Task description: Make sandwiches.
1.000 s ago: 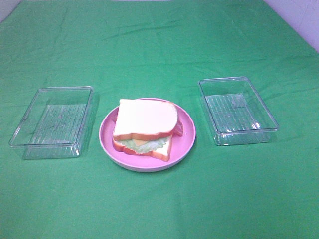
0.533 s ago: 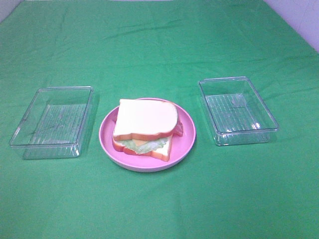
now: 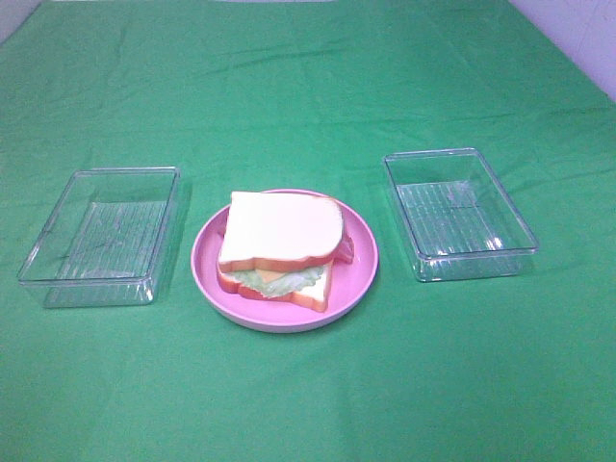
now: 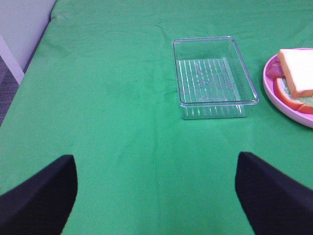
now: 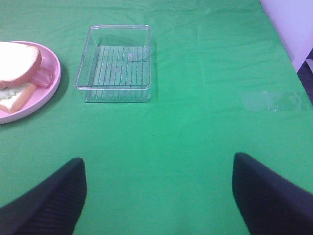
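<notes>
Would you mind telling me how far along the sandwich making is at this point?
Done: one sandwich sits stacked on the pink plate, bread on top, lettuce and cheese showing at its edge. In hand: nothing; the left gripper and right gripper are open and empty. Left: seemingly nothing, since both clear trays are empty.

Clear ribbed plastic trays [image 3: 458,214] on matt green cloth [image 3: 308,87].

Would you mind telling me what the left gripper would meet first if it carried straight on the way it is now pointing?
Probably the clear tray. The left gripper is open over bare green cloth, and the tray lies ahead, slightly off its centre line, so it might instead pass alongside; depth is hard to judge.
</notes>
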Action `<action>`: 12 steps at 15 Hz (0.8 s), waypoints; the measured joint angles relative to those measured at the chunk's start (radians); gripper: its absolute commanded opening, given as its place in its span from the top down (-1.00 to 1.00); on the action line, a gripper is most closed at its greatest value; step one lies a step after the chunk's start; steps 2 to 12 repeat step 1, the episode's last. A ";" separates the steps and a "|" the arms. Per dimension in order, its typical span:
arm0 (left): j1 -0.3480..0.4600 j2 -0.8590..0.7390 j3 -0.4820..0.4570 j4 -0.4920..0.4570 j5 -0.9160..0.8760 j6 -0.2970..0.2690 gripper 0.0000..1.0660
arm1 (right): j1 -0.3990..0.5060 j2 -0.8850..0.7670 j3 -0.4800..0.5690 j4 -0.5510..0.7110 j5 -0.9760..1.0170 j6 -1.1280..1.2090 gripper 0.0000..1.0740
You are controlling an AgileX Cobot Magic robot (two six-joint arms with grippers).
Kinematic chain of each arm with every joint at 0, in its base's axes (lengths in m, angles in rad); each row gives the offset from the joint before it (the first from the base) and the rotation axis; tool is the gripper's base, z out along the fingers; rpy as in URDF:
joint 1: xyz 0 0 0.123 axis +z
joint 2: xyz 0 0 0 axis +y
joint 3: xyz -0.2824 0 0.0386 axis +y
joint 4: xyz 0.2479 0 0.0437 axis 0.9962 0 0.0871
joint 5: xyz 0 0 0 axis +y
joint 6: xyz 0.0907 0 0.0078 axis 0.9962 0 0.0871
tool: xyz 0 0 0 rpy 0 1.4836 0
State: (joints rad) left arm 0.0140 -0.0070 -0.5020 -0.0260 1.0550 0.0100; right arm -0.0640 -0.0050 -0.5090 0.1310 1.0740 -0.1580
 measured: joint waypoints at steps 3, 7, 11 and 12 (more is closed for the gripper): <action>0.000 0.000 0.000 0.000 0.000 0.000 -0.56 | 0.000 0.000 0.000 0.000 0.000 0.000 -0.43; 0.000 0.000 0.000 0.000 0.000 0.000 -0.56 | 0.000 0.000 0.000 0.000 0.000 0.000 -0.43; 0.000 0.000 0.000 0.000 0.000 0.000 -0.56 | 0.000 0.000 0.000 0.000 0.000 0.000 -0.43; 0.000 0.000 0.000 0.000 0.000 0.000 -0.56 | 0.000 0.000 0.000 0.000 0.000 0.000 -0.43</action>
